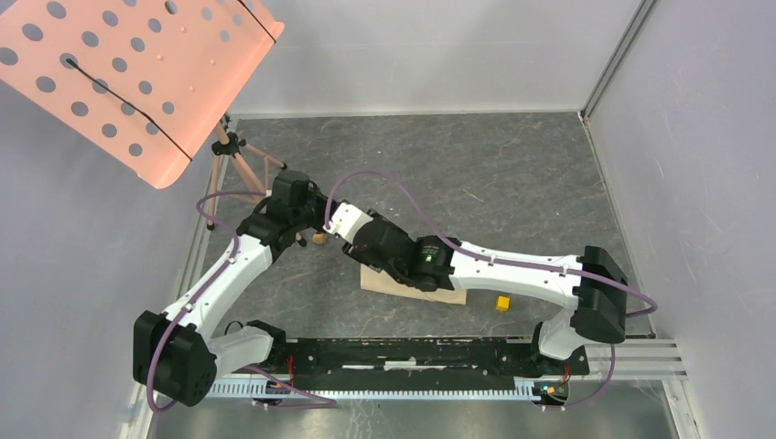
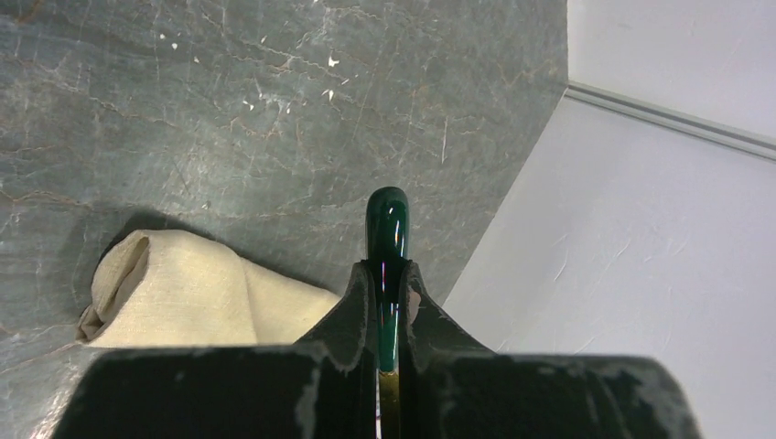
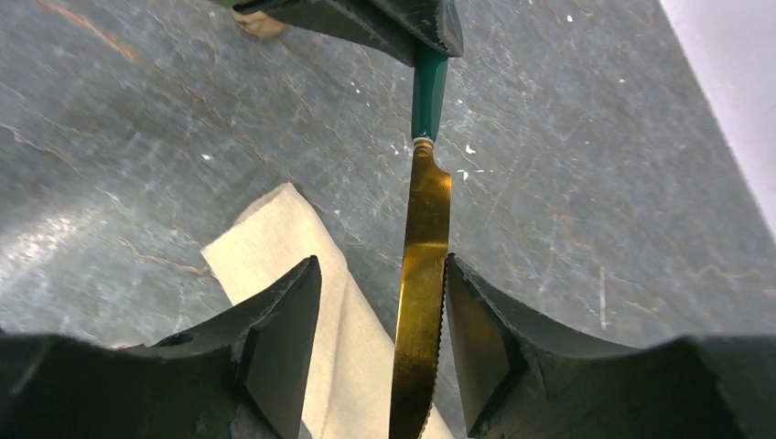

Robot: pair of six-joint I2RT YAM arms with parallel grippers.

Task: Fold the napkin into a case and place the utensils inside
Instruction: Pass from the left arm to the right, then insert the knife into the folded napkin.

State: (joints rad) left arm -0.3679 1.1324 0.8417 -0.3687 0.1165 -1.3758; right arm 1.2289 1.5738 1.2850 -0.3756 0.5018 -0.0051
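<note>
The knife (image 3: pixel 425 256) is held off the table (image 3: pixel 137 137), its teal handle pinched firmly in the left end effector (image 2: pixel 387 274). The right end effector (image 3: pixel 382 270) straddles the gold blade with its jaws apart, gripping nothing. Below them the folded napkin (image 3: pixel 274 238) lies on the table, toward the near edge.

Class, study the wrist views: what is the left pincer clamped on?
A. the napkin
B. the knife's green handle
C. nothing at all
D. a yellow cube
B: the left pincer is shut around the knife by its dark green handle, while the napkin lies loose beside it.
</note>
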